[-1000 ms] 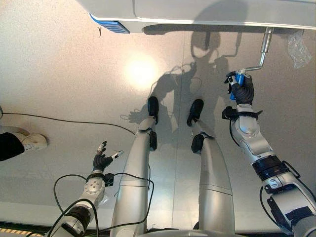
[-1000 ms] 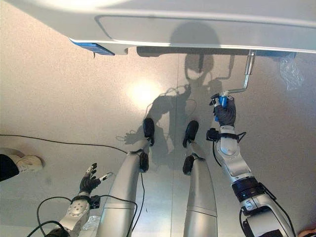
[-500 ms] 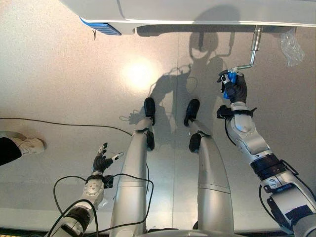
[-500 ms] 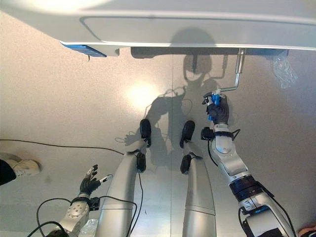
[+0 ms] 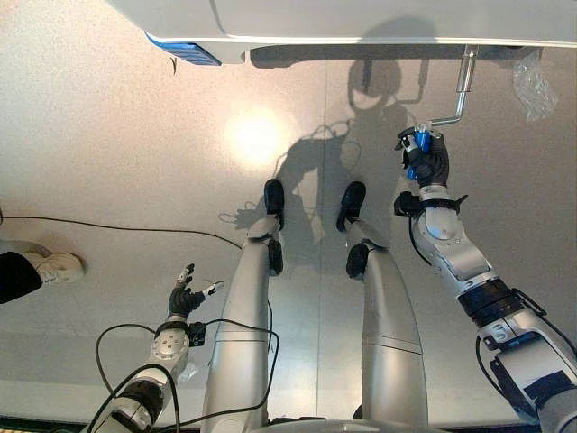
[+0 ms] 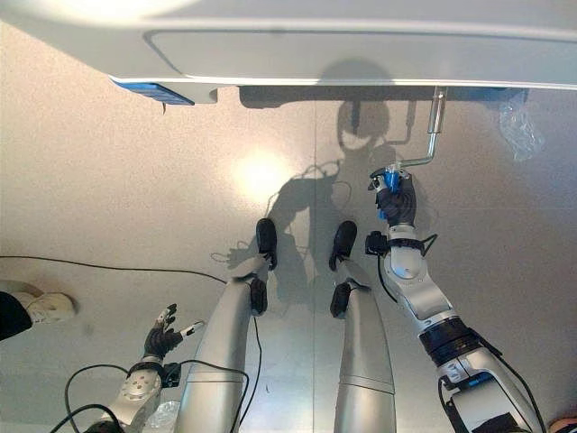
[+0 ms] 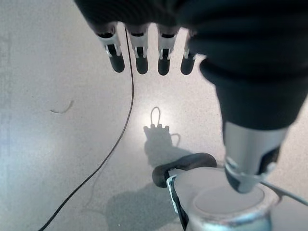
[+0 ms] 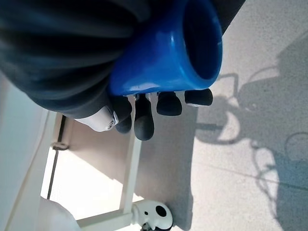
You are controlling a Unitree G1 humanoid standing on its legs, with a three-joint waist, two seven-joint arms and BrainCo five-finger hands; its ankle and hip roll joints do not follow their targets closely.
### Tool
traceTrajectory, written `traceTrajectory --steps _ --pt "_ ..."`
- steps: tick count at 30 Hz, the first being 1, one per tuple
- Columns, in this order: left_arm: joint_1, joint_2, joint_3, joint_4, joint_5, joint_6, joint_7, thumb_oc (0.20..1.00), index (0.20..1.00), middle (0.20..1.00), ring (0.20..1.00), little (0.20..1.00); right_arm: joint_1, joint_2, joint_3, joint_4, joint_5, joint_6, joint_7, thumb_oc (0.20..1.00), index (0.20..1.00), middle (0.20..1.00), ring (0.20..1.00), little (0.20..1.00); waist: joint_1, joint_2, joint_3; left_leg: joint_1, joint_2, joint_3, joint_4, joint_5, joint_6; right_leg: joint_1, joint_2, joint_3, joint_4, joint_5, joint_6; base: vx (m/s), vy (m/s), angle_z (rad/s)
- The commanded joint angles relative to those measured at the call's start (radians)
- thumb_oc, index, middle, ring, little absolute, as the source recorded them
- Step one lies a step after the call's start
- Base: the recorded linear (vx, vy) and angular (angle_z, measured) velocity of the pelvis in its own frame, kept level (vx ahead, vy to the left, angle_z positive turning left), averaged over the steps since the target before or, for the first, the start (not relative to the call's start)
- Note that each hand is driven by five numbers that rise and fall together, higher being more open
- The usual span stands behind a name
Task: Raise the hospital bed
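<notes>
Grey speckled floor (image 5: 108,135) all around, white shoe (image 5: 56,264) of a person at far left edge. Left hand (image 5: 185,294) low at lower left, hanging idle over bare floor, fingers straight and apart, holding nothing, well apart from bed. White hospital bed (image 5: 361,18) footboard along top edge, blue label patch (image 5: 185,50) at its left underside corner. Chrome crank (image 5: 462,86) dropping from bed's underside near right end, bending sideways to blue handle (image 5: 413,155). Right hand (image 5: 431,162) clamped round blue handle, fingers curled over it, open end of grip sticking out past fingers in right wrist view (image 8: 192,43). Clear plastic bag (image 5: 534,86) on floor just right of crank. Likely mid-crank, bed height not readable. Risks: grip sitting near end of handle, so could slide off under turning load; cranking wrong way would lower rather than raise; pulling off-axis could bind crank or unseat it from shaft; sweep could snag plastic bag at right.
</notes>
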Motion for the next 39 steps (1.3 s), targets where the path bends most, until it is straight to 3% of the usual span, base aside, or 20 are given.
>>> traceTrajectory --steps 1,9,21,32,39 --pt "0.104 -0.025 -0.013 0.008 0.045 0.001 0.013 1.0 1.0 1.0 1.0 1.0 -0.108 -0.061 0.049 -0.294 -0.175 -0.194 0.025 0.2 0.2 0.2 0.2 0.2 0.008 0.077 -0.064 -0.03 -0.006 -0.087 -0.082 0.062 -0.077 0.01 -0.028 -0.031 0.014 0.029 0.064 0.01 0.048 -0.02" --pt "0.105 -0.021 -0.007 0.01 0.042 0.004 0.013 1.0 1.0 1.0 1.0 1.0 -0.143 -0.032 0.101 -0.274 -0.159 -0.179 0.057 0.2 0.2 0.2 0.2 0.2 0.013 0.071 -0.066 -0.031 -0.012 -0.085 -0.073 0.058 -0.073 0.011 -0.029 -0.026 0.013 0.029 0.062 0.0 0.011 0.0" --pt "0.089 -0.024 -0.012 0.019 0.039 0.001 0.024 1.0 1.0 1.0 1.0 1.0 -0.131 -0.029 0.09 -0.276 -0.152 -0.186 0.051 0.2 0.2 0.2 0.2 0.2 0.012 0.07 -0.073 -0.034 -0.014 -0.081 -0.064 0.057 -0.072 0.002 -0.031 -0.024 0.026 0.028 0.061 0.0 0.0 0.0" --pt "0.123 0.001 -0.003 -0.003 0.016 -0.006 0.021 1.0 1.0 1.0 1.0 1.0 -0.009 -0.065 -0.053 -0.43 -0.047 -0.273 0.037 0.2 0.2 0.2 0.2 0.2 -0.006 0.067 -0.079 -0.013 -0.002 -0.073 -0.086 0.062 -0.073 0.014 -0.02 -0.023 0.014 0.03 0.059 0.0 -0.007 0.0" --pt "0.136 -0.008 -0.008 -0.026 0.002 -0.014 0.01 1.0 1.0 1.0 1.0 1.0 0.113 -0.079 -0.216 -0.458 0.013 -0.331 0.01 0.2 0.2 0.2 0.2 0.2 -0.031 0.072 -0.081 -0.005 0.005 -0.078 -0.092 0.062 -0.074 0.014 -0.009 -0.024 0.013 0.024 0.056 -0.01 -0.039 -0.02"
